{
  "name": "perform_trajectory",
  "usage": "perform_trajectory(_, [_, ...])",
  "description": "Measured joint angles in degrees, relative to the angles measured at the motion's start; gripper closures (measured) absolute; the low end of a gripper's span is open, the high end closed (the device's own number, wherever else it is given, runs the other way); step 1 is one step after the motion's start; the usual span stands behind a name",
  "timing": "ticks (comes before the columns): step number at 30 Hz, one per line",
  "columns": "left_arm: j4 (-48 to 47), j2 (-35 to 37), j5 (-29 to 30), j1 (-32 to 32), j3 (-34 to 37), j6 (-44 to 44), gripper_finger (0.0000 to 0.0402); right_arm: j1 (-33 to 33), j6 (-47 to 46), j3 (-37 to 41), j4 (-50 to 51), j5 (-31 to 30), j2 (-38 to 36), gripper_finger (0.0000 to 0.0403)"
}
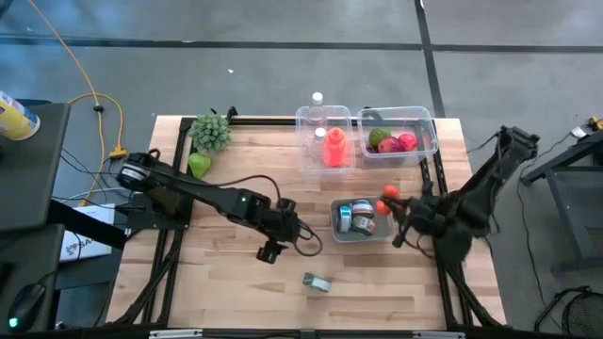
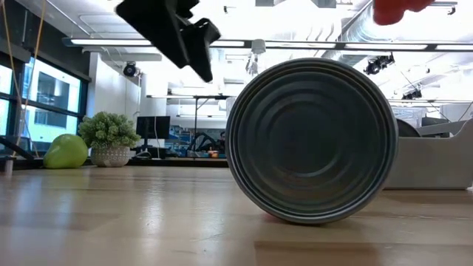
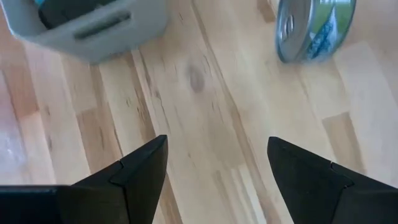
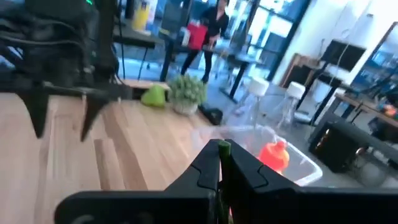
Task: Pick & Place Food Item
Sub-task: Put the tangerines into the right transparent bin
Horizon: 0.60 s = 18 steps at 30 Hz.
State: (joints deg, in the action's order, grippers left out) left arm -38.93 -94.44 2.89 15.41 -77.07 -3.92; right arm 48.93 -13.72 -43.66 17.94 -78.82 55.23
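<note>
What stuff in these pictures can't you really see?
- Gray bin: its cans' labels are too small to read in the high view; the left wrist view cuts it off at the edge.
- Can: the low view shows only its end, no label.
- Red thing at the right claw: the high view shows it too small to name; the low view cuts it off at the top.
- Clear bins: the exact kinds of fruit are hard to tell.

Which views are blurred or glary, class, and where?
Low view: bright ceiling lights glare behind the sharp can; the left gripper is a dark silhouette. Left wrist view: the can and grey bin look soft. Right wrist view: the background room is blurred.
</note>
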Motion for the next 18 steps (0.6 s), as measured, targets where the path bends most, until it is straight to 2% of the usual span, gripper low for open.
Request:
perform_trajectory(8, [2.6,1.8,-0.3,-2.0,4.0,1.2,0.0135,-24.8,-0.2,2.0,9.3,15.2,-10.4,0.04])
perform_trajectory(12, [6.5,1.8,-0.4,-2.0,6.9,1.4,0.0135,-37.3,2.8,3.8,6.4,18.9,-12.9,0.0398])
perform_trajectory(15, [6.5,1.8,-1.9,-2.0,7.7,2.2,0.0135,-45.2,8.3,3.8,1.0,28.9,-13.8,0.0394])
perform_trajectory(18, [7.0,1.8,-4.4,-2.0,7.8,2.3,0.0135,-53.1,12.5,3.8,-4.4,35.3,-14.5,0.0391])
